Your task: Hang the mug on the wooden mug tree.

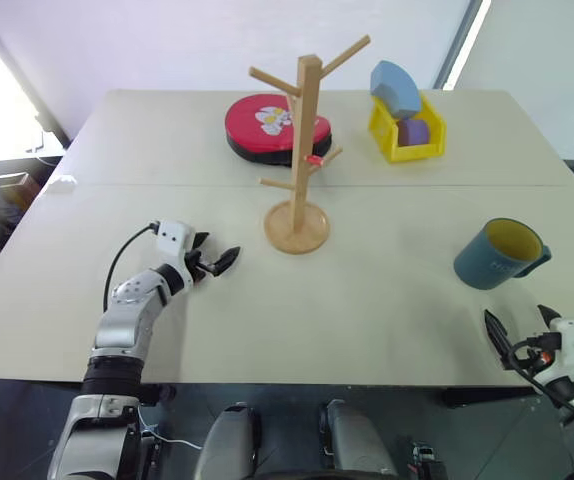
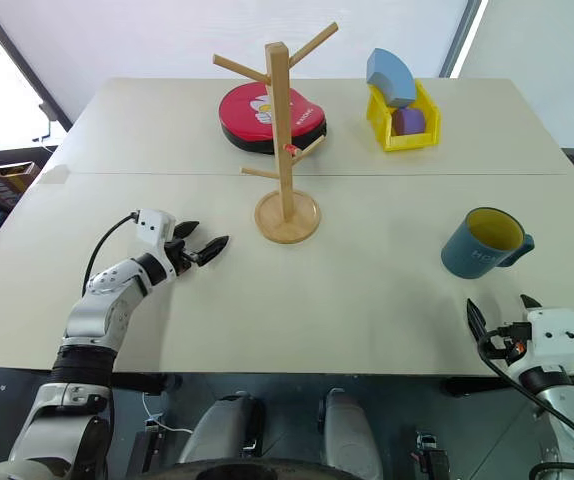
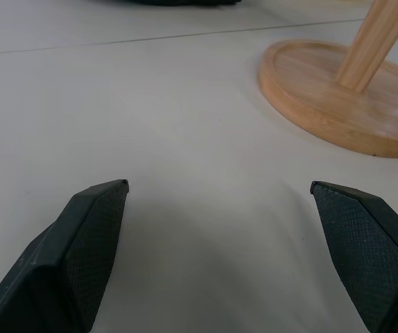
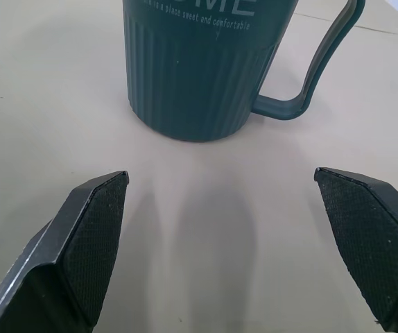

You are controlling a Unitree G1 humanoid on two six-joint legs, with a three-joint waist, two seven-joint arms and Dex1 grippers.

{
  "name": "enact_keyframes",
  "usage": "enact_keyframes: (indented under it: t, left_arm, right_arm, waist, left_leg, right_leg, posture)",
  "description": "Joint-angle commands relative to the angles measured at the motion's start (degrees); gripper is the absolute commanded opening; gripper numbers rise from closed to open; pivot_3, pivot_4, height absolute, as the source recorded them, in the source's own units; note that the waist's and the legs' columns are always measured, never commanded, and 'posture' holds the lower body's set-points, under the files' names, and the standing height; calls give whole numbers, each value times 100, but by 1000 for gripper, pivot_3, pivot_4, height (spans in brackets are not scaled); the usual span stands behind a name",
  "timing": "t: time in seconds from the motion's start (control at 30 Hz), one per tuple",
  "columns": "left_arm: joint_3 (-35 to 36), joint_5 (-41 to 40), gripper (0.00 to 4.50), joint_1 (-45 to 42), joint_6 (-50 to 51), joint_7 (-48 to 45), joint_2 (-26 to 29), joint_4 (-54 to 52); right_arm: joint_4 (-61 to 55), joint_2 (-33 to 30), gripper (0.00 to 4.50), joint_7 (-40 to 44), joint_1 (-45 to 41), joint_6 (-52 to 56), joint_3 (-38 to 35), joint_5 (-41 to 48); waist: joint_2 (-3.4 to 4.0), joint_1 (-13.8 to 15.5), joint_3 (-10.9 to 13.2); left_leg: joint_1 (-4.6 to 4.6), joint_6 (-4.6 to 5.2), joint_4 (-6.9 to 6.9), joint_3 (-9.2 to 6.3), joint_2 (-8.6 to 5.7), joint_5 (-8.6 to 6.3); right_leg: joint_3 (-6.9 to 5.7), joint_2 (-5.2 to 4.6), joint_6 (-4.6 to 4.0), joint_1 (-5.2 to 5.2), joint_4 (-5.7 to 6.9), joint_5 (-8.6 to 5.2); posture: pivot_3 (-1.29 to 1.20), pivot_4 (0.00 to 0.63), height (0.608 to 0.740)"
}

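Right gripper (image 4: pixel 223 191), near my edge of the table (image 2: pixel 367 300): fingers spread wide with nothing between them, aimed at the mug (image 2: pixel 485 243) just ahead. I see bare tabletop between fingertips and mug in the wrist view, so they are apart. Mug stands upright on the table's right side, yellow inside showing, handle (image 4: pixel 324 62) turned to the right; pale lettering runs round its ribbed wall, though I can read only part of it.

Left gripper (image 2: pixel 205 247), over the left half of the table: fingers likewise parted and empty, pointing toward the round base (image 3: pixel 338 104) of the mug tree (image 2: pixel 283 140), near it but not touching.

Mug tree stands upright mid-table, pegs bare, well apart from the mug. Behind it lies a red round cushion (image 2: pixel 257 115) with a flower print. To its right, at the far side, a yellow bin (image 2: pixel 407 135) holds a purple piece (image 2: pixel 410 121) and a blue curved block (image 2: pixel 392 75).
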Motion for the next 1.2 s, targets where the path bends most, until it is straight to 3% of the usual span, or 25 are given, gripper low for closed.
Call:
enact_keyframes:
  t: [0.03, 0.43, 0.83, 1.2]
  left_arm:
    - [-29, 53, 4500, -9, -131, 3, 26, -138]
    - [-139, -271, 4500, 212, 190, -524, 132, -859]
    - [-1380, -766, 4500, 688, 706, -2307, 840, -2684]
    - [-1703, -1017, 4500, 390, 1077, -2194, 489, -3203]
  right_arm:
    - [-74, 15, 4454, -36, -15, -86, -69, 13]
    - [156, -14, 4454, 5, -30, -231, -120, 15]
    - [453, -146, 4454, -95, -304, -305, -454, 101]
    - [1994, -876, 4454, -368, -1795, -397, -467, -98]
  waist:
    - [0, 0, 0]
    - [0, -2, 0]
    - [8, -3, -3]
    - [12, -44, -1]
  left_leg:
    - [0, 0, 0, 0, 0, 0]
    - [0, 0, 2, 0, 0, 0]
    - [1, 1, 4, 1, 2, 1]
    - [5, 5, 14, 11, 8, 2]
  right_leg:
    - [0, 0, -1, 0, 0, -1]
    - [1, 3, 3, 0, 2, 2]
    - [7, -1, -15, 2, 2, -9]
    - [16, 33, -14, 7, 3, -8]
  posture:
    - [0, 150, 735]
    - [0, 150, 735]
    - [0, 150, 735]
    - [0, 150, 735]
